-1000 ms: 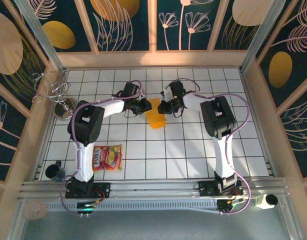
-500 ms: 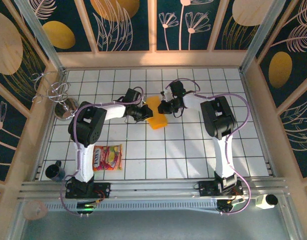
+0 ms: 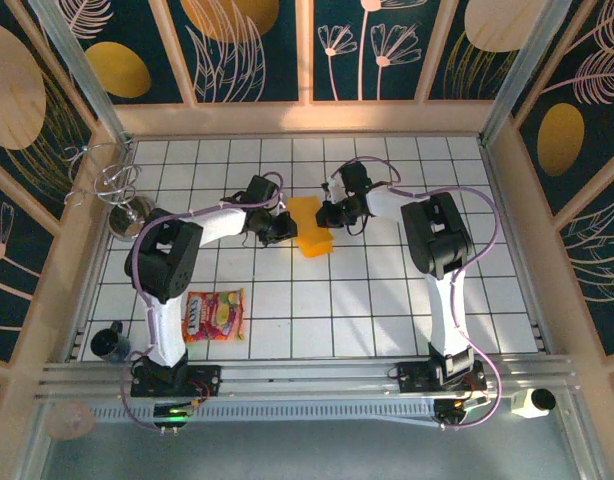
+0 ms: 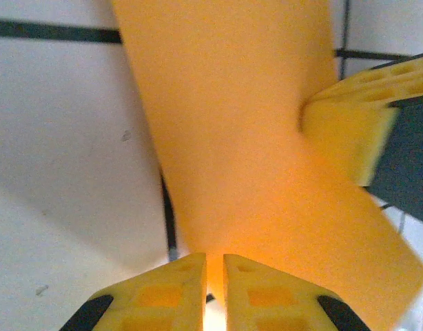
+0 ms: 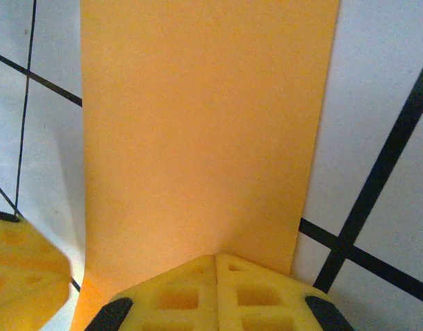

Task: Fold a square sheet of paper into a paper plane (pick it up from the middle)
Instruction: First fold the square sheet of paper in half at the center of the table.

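1. From above, the square sheet of paper (image 3: 312, 227) sits just above the middle of the frame over the white tiled counter (image 3: 387, 300), showing as an oblong rather than a square. The left end effector (image 3: 283, 227) meets its left edge and the right end effector (image 3: 328, 213) its upper right edge. Open tiles spread to the lower right. A snack packet (image 3: 215, 315) at lower left and a dark cup (image 3: 109, 342) by the left rail lie well apart from the paper. Wooden walls box the counter in.
2. In the left wrist view, two yellow fingers (image 4: 163, 296) at the bottom stand almost together, at the sheet's edge with an open slit between them. The other arm's finger presses the paper's right edge, a contact too small to read from overhead.
3. In the right wrist view, the fingers (image 5: 266, 296) are closed tight and press down on top of the paper. The sheet's long edges run straight up the frame, with black grout lines on bare tile to the right.
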Controlling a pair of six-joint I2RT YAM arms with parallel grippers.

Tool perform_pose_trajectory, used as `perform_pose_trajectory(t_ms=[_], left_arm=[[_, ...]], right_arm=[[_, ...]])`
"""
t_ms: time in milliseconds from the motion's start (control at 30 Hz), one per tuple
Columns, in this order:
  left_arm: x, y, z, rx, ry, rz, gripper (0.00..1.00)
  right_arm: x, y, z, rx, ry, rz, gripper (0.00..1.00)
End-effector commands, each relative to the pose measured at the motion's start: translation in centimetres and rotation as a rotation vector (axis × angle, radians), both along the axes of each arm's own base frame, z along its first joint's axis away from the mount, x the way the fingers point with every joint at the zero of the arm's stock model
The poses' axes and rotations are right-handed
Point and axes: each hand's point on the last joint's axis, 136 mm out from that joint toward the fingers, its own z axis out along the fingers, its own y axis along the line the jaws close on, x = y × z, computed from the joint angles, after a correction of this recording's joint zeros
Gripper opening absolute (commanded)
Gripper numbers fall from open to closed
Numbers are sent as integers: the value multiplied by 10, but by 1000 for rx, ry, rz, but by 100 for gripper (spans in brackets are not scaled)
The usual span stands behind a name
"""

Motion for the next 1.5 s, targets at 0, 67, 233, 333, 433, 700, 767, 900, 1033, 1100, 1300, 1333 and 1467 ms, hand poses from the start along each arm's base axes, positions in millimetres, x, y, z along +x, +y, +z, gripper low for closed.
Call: perform_pose_trajectory(t_ms=[0, 67, 233, 333, 433, 700, 767, 900, 1033, 1100, 1300, 1333, 1467], left_arm=[[5, -26, 40, -168, -50, -4, 15], [1, -37, 41, -220, -38, -5, 15], [-9, -46, 24, -214, 17, -15, 15], [-17, -44, 11, -178, 55, -22, 15], [-29, -33, -9, -107, 101, -29, 15], [-52, 2, -42, 89, 150, -44, 15], [-56, 13, -45, 143, 147, -37, 14], [-56, 23, -32, 174, 97, -32, 14], [-37, -1, 12, 31, -9, -27, 14], [-27, -14, 31, -59, -49, -16, 14], [-15, -42, 26, -190, -9, -7, 13], [-15, -43, 22, -184, 0, -9, 13], [-23, -48, 9, -159, 37, -47, 14]], right_arm=[[-58, -75, -98, -336, 278, -97, 7], [-59, -75, -98, -335, 281, -98, 7], [-60, -76, -99, -335, 285, -99, 6], [-60, -76, -100, -337, 287, -102, 6], [-59, -76, -99, -338, 286, -103, 7], [-59, -77, -99, -343, 285, -107, 7], [-59, -78, -99, -346, 284, -109, 7], [-57, -79, -98, -345, 280, -113, 7], [-58, -79, -99, -345, 281, -112, 7], [-58, -79, -98, -344, 280, -114, 7], [-60, -80, -99, -345, 285, -117, 6], [-60, -80, -99, -346, 285, -117, 6], [-60, -80, -99, -348, 287, -117, 6]])
